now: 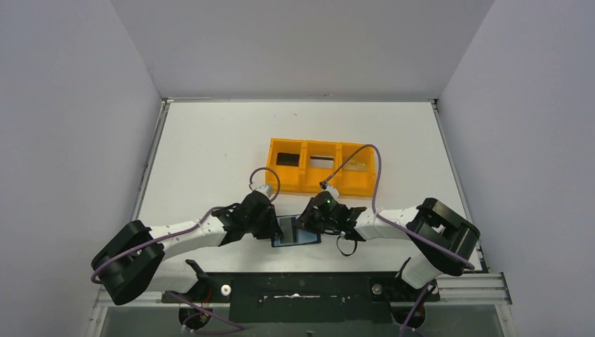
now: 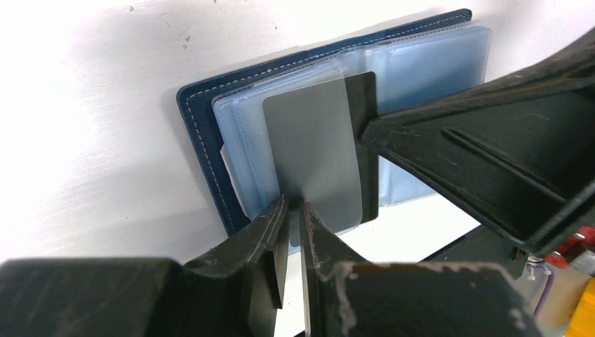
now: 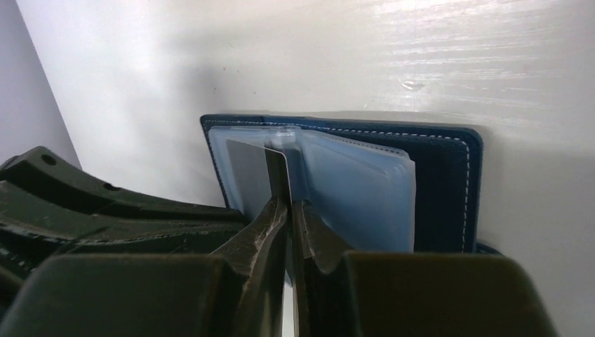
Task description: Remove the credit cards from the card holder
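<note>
**Q:** Over the card holder (image 2: 200, 140), what do the arms grip?

**A:** Only the right gripper pinches one grey credit card (image 2: 316, 161) with a dark stripe. The left gripper (image 2: 295, 203) rests its fingertips against the card in the holder. The right gripper (image 3: 288, 205) is closed narrowly on the striped edge.

**Q:** Where is the holder?

**A:** It lies open on the white table (image 1: 210, 154), clear sleeves fanned up, between both grippers. An orange tray (image 1: 316, 184) sits just beyond it.
</note>
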`<state>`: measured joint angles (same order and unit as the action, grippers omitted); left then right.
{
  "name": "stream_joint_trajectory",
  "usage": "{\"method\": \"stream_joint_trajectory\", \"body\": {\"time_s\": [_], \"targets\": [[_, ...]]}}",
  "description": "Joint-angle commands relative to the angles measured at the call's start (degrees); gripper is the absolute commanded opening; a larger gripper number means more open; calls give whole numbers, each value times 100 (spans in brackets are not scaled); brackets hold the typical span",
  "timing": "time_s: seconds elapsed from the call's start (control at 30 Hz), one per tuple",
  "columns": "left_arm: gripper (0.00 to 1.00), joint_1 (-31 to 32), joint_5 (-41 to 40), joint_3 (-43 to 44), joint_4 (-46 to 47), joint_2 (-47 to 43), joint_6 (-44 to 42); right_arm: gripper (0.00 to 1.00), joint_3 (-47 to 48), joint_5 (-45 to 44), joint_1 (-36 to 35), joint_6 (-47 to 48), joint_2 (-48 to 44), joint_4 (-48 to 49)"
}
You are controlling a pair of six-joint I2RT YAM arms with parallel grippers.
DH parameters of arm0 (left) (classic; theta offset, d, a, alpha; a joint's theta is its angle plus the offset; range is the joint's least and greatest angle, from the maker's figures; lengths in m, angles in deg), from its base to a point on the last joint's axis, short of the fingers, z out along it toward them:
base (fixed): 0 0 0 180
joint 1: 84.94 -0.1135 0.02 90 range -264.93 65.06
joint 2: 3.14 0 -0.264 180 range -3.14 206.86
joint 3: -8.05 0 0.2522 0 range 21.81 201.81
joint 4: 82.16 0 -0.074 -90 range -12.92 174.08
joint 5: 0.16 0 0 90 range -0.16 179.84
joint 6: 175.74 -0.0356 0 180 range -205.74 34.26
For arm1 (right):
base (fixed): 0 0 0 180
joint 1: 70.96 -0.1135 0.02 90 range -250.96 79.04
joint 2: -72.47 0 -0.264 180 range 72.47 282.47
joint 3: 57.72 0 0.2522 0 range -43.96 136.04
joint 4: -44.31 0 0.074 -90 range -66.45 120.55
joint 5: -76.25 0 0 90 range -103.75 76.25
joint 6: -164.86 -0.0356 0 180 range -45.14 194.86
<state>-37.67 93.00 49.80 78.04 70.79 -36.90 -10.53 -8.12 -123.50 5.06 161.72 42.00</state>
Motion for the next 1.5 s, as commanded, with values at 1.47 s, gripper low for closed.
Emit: {"method": "stream_joint_trajectory", "body": {"time_s": [1.47], "targets": [[3, 28, -544, -58, -652, 176, -282, 24, -843, 642, 200, -211, -226, 1601]]}}
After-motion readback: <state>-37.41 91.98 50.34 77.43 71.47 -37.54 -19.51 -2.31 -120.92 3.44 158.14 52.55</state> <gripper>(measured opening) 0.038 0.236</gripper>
